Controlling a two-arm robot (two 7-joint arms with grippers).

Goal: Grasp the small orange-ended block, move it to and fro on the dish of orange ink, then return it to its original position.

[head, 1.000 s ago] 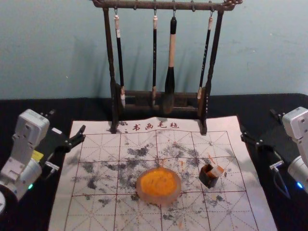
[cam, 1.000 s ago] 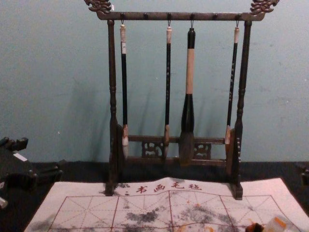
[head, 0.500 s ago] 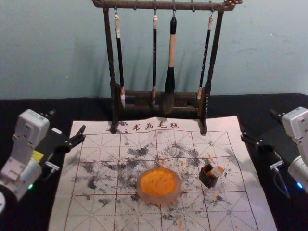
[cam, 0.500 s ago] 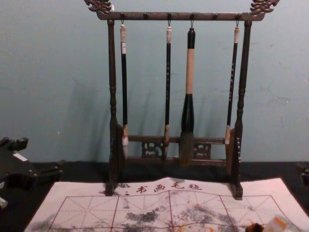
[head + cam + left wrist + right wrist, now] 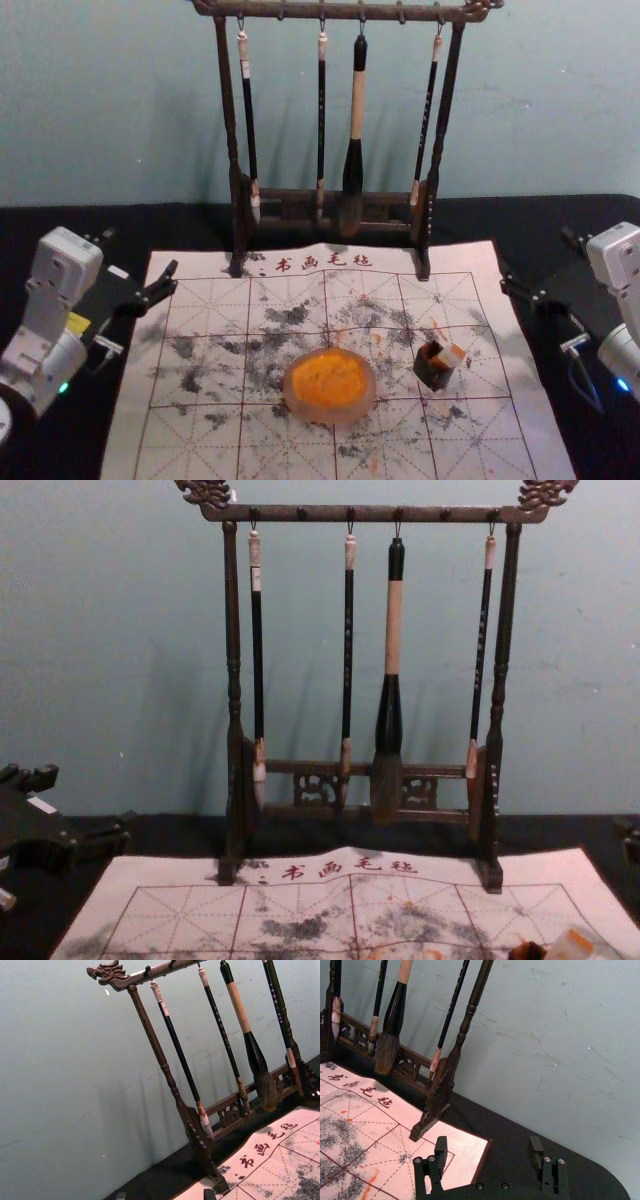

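Left gripper (image 5: 141, 254) and right gripper (image 5: 537, 262) flank the mat (image 5: 200, 440), jaws apart. Far behind the dish (image 5: 330, 410) stands the brush rack (image 5: 340, 12); block (image 5: 452, 356) and dark box (image 5: 432, 374) sit right.

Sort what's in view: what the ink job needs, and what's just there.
Job:
- pale orange-ended block
- dish of orange ink
- dark box beside the block, probably its resting place
- left gripper and right gripper, open at either side

Just there:
- brush rack
- four hanging brushes
- stained mat

Dim light, shadows (image 5: 178, 140) (soft ones) on wall (image 5: 560, 110)
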